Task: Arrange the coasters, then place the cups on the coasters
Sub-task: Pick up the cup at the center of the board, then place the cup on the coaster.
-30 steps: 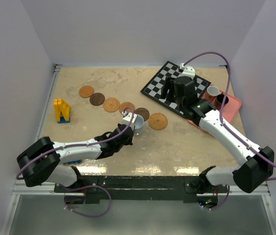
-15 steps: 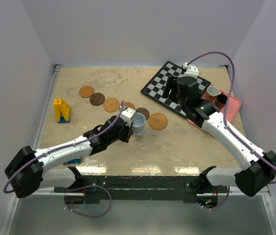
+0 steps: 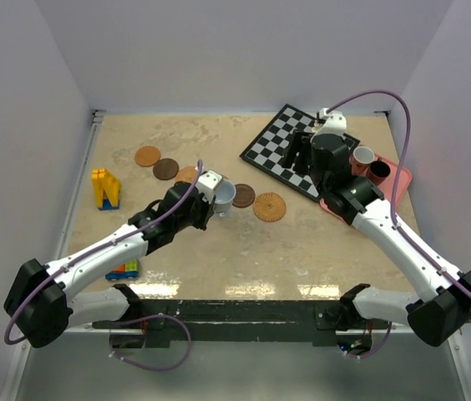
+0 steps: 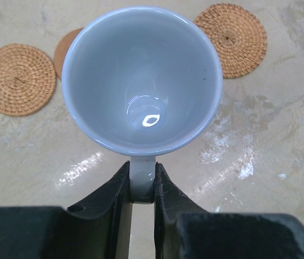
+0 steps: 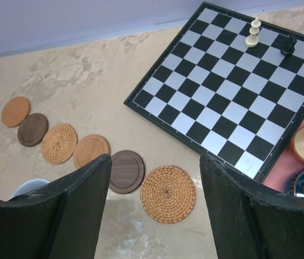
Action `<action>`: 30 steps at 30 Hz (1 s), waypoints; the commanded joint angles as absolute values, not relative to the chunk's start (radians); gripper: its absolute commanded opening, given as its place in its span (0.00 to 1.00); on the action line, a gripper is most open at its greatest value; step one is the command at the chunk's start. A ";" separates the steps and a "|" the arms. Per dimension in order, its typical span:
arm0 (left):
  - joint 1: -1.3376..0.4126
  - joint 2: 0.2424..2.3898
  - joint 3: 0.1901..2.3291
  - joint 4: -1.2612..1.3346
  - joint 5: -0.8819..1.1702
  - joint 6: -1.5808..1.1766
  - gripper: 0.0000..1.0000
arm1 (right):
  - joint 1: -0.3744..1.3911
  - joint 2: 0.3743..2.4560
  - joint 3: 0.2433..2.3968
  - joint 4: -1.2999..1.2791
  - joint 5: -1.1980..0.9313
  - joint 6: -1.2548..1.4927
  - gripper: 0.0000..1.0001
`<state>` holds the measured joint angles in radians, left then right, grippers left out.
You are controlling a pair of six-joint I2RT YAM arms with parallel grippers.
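The left claw (image 4: pixel 141 172) is clenching the handle of the pale blue cup (image 4: pixel 141 81). In the top view it is carrying that cup over the middle of the row of coasters (image 5: pixel 59 143), hiding the plain tan one. Whether the cup is already resting there I cannot tell. The six coasters are lying in a line running from 10 o'clock down to 4 o'clock across the worktop (image 3: pixel 219 259), touching or nearly so, so the arranging is looking done, though no cup is showing clearly settled yet. The right claw (image 5: pixel 154 157) is hanging released and empty above the chessboard (image 5: pixel 233 86). At 3 o'clock of it the pink tray (image 3: pixel 396 185) is holding other cups (image 3: pixel 362 155), so most of the placing is remaining. Against a second ago, the left claw is reaching further: the cup is now sitting toward 11 o'clock of its old spot just short of the row. The right claw is rising a little over the board
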<state>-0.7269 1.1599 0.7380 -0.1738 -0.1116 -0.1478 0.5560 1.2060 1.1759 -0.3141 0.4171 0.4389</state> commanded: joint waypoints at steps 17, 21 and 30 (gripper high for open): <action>-0.233 1.324 1.012 -0.017 0.058 0.149 0.00 | 0.554 1.132 1.074 -0.138 0.374 0.344 0.72; -0.146 1.400 1.048 0.066 0.136 0.161 0.00 | 0.554 1.121 1.054 -0.101 0.356 0.328 0.72; -0.019 1.561 1.104 0.193 0.080 0.112 0.00 | 0.554 1.132 1.042 -0.087 0.350 0.322 0.72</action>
